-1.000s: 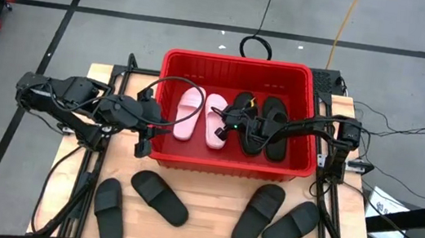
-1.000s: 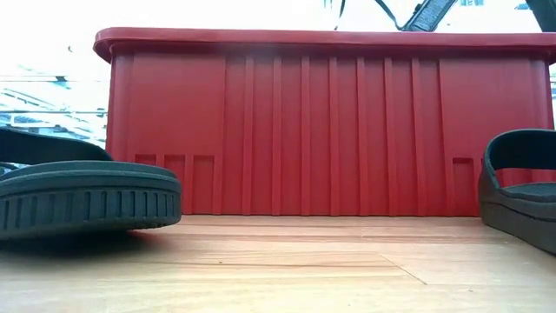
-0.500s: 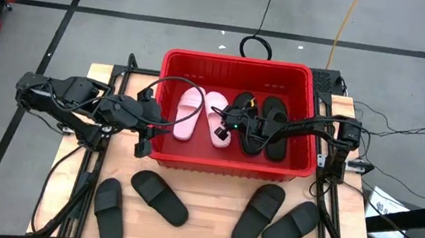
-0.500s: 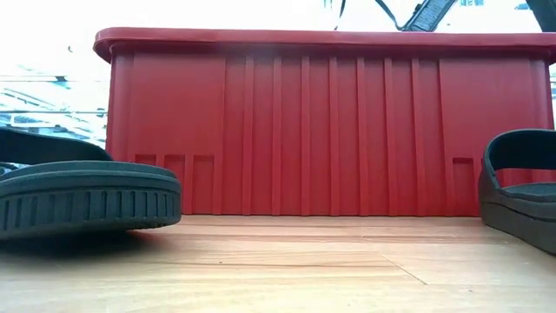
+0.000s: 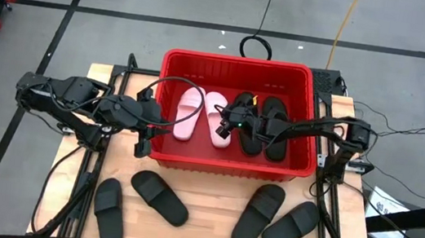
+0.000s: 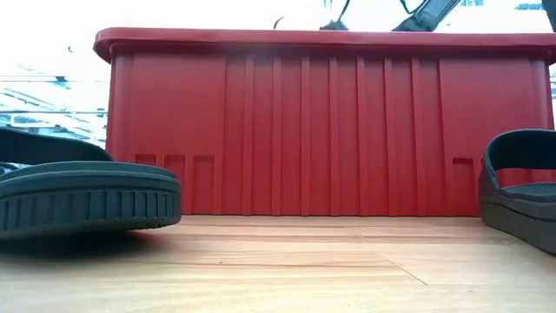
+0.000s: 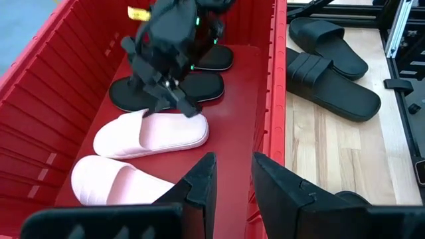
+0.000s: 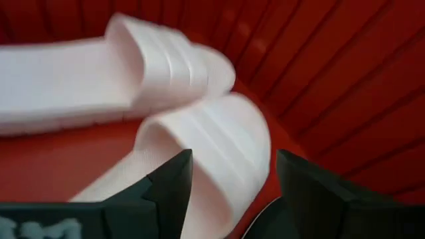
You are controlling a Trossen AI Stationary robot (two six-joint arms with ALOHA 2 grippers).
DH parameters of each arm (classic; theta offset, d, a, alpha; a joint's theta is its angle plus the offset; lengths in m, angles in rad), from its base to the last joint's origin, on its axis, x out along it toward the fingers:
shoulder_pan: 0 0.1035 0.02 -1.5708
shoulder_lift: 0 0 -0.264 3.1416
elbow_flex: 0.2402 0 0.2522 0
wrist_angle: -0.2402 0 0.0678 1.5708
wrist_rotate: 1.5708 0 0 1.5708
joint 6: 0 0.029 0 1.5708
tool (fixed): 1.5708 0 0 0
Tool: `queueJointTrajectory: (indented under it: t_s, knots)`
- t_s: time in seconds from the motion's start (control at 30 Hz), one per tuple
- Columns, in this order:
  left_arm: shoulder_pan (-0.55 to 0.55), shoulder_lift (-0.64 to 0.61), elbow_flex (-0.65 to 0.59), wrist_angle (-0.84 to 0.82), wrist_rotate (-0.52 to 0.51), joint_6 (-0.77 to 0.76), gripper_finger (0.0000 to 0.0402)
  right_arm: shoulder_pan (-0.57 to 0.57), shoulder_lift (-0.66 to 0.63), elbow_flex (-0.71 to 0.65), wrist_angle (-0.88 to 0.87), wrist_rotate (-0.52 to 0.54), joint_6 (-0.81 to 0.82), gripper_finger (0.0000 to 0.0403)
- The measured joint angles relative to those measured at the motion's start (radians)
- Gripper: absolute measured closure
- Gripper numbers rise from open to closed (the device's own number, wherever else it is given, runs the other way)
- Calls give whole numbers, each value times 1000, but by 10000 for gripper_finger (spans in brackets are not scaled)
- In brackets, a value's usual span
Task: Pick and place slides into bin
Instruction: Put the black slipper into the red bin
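Sandals lie nearest, along the front edge of the wooden worktop (image 5: 208, 217): 4 black slides in 2 pairs. The left pair (image 5: 140, 198) has 1 slide lying lengthwise and 1 angled beside it; the right pair (image 5: 275, 218) lies angled, the 2 slides side by side and just touching. In the low view, 1 black sole fills the left edge and another slide shows at the right, both in front of the ribbed red wall.

Behind them stands the red bin (image 5: 227, 164), holding 4 slides on its floor: 2 pale pink slides (image 5: 200, 116) side by side at the left and 2 black slides (image 5: 265, 126) side by side at the right.

The left gripper (image 5: 146, 120) hovers at the bin's left wall, its fingers (image 7: 199, 189) partly apart with nothing between them, pointing across the rim towards the pink pair.

The right gripper (image 5: 226, 129) is inside the bin, low between the pink pair and the black pair. Its fingers (image 8: 169, 182) stand wide apart, empty, just above the nearer pink slide (image 8: 199, 153).
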Motion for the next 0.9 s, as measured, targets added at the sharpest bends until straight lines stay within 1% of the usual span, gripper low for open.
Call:
queueJointTrajectory:
  t_s: [0.13,0.3,0.47,0.57,0.7,0.9]
  knots:
    - [0,0,0,-5,7,-5,309,14,-81,0,-14,0,-14,191]
    - [-3,0,0,-51,16,-57,309,56,-196,0,-46,0,-144,196]
    - [-23,0,0,-156,19,-191,309,104,-293,0,-50,0,-189,195]
    - [-54,0,0,-224,19,-293,309,134,-341,0,-64,0,-190,197]
    - [-113,0,0,-292,19,-393,309,174,-391,0,-78,-3,-193,199]
    - [-234,3,0,-370,19,-557,309,233,-441,0,-102,-3,-217,196]
